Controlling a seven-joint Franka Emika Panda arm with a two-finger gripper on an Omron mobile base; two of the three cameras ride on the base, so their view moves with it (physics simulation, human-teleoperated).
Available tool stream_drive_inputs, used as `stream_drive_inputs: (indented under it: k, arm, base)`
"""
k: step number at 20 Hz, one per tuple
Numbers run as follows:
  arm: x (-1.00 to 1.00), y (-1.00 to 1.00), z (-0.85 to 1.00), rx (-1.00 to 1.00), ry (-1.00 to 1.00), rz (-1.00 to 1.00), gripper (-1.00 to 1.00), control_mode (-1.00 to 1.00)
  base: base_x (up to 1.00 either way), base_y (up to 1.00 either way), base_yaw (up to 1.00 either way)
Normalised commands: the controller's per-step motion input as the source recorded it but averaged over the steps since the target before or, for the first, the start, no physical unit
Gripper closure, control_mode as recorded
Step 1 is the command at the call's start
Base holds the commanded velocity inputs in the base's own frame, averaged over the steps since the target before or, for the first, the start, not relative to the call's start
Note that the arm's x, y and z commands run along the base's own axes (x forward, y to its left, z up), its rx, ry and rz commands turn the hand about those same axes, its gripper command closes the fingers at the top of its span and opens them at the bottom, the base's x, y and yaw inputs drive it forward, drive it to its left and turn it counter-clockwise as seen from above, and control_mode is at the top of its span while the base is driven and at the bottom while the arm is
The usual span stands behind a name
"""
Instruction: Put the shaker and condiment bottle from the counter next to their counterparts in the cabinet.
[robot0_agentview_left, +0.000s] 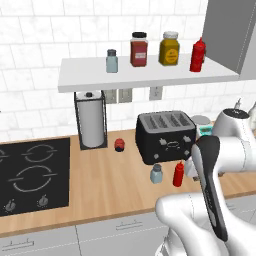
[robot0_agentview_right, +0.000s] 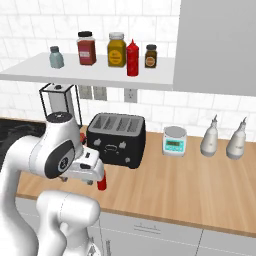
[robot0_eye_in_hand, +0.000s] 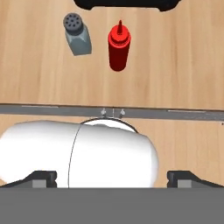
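No writing readable on shaker, condiment bottle

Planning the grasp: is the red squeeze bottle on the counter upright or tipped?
Upright: the red squeeze bottle stands on its base on the counter, nozzle up.

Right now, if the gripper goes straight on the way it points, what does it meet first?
Probably bare counter. The open gripper looks down at it from above, near the front edge; the condiment bottle and shaker stand farther in toward the toaster. Depth is uncertain.
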Motion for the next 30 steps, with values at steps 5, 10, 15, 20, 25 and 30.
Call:
stream_drive_inputs:
  k: [5, 10, 15, 20, 25, 30]
  arm:
    - [-0.15, 0.06, -0.76, -0.09, 0.00, -0.01, -1.00, -1.00]
    - [0.08, 0.00, -0.03, 0.01, -0.03, 0.00, -1.00, -1.00]
    - [0.50, 0.08, -0.07, 0.00, -0.12, -0.01, -1.00, -1.00]
    - [0.14, 0.08, -0.02, 0.01, -0.03, 0.00, -1.00, -1.00]
    - [0.28, 0.00, -0.02, 0.00, -0.01, 0.00, -1.00, -1.00]
    - [0.40, 0.00, -0.02, 0.00, -0.04, 0.00, -1.00, -1.00]
  base:
    - [0.00, 0.00, 0.00]
    - [0.00, 0.00, 0.00]
    - [0.00, 0.00, 0.00]
    - [0.00, 0.00, 0.00]
    - [0.00, 0.00, 0.00]
    - [0.00, 0.00, 0.00]
